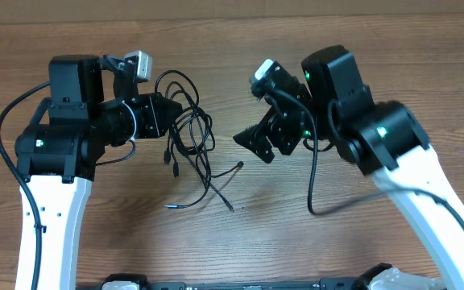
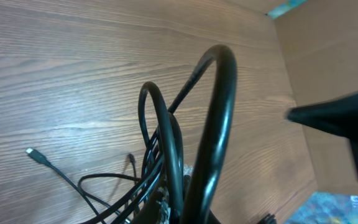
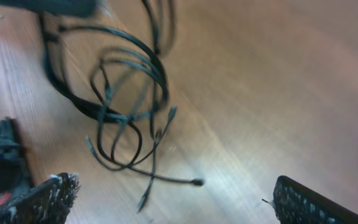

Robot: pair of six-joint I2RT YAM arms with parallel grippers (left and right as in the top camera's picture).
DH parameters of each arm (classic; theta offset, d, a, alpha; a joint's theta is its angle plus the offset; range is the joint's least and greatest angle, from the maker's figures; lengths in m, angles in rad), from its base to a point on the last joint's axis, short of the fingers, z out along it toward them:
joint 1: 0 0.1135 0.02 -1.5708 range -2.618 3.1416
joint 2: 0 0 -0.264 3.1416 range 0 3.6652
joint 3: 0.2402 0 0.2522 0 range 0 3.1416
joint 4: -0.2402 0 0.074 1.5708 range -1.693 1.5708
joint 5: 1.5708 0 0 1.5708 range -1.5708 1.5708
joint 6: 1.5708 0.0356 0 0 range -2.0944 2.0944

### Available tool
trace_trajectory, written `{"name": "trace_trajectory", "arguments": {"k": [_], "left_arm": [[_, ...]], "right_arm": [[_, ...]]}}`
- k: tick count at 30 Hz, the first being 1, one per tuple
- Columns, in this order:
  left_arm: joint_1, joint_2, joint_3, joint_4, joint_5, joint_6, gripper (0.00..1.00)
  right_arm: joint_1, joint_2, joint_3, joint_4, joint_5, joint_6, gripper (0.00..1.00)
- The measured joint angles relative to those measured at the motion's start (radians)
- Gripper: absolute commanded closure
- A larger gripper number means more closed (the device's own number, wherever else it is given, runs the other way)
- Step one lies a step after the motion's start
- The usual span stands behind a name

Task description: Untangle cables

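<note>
Gripping the cables (image 1: 193, 129) at the 9 o'clock side of their tangle, the left tool (image 1: 167, 114) has its jaws closed on several strands. The tangle hangs above the middle of the wooden tabletop (image 1: 240, 48), a little toward 9 o'clock of centre. Its loops cross over one another. The upper loops arch out toward 12 o'clock beside the left tool, and loose tails run away toward 6 o'clock and 4 o'clock. One plug end (image 1: 240, 165) hangs above the wood at 4 o'clock of the bundle. Two more tails finish lower down, near 6 o'clock.

In the left wrist view, one thick-looking loop rises steeply from the 6 o'clock edge and curves over toward 12 o'clock. Thinner strands bunch behind it, and a single plug hangs above the wood at 8 o'clock. That tool's own fingers show there in part, behind the cables at the 6 o'clock edge.

The right tool (image 1: 252, 143) hangs at 3 o'clock of the tangle, apart from it, with its jaws spread wide and nothing between them. Its wrist view shows the two fingers (image 3: 42, 199) at 7 o'clock and 5 o'clock. The blurred coils lie beyond them, toward 11 o'clock, and one tail reaches toward the gap without touching either finger.
</note>
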Motion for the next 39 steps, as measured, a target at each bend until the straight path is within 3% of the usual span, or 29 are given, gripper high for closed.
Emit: {"name": "trace_trajectory", "arguments": {"k": [4,10,14,20,31,39], "left_arm": [[-0.032,0.0,0.0,0.029,0.067,0.051,0.96],[-0.082,0.0,0.0,0.033,0.272,0.319,0.96],[-0.082,0.0,0.0,0.036,0.323,0.388,0.96],[-0.082,0.0,0.0,0.037,0.351,0.419,0.96],[-0.082,0.0,0.0,0.065,0.4,0.434,0.96],[-0.082,0.0,0.0,0.091,0.407,0.432,0.96]], "right_arm": [[0.046,-0.035,0.006,0.004,0.06,-0.039,0.0],[0.05,-0.032,0.006,-0.019,0.096,-0.086,0.03],[0.05,-0.032,0.006,-0.035,0.096,-0.113,0.03],[0.05,-0.032,0.006,-0.071,0.093,-0.162,0.04],[0.05,-0.032,0.006,-0.141,-0.042,-0.452,0.03],[0.05,-0.032,0.006,-0.137,-0.183,-0.568,0.05]]}}
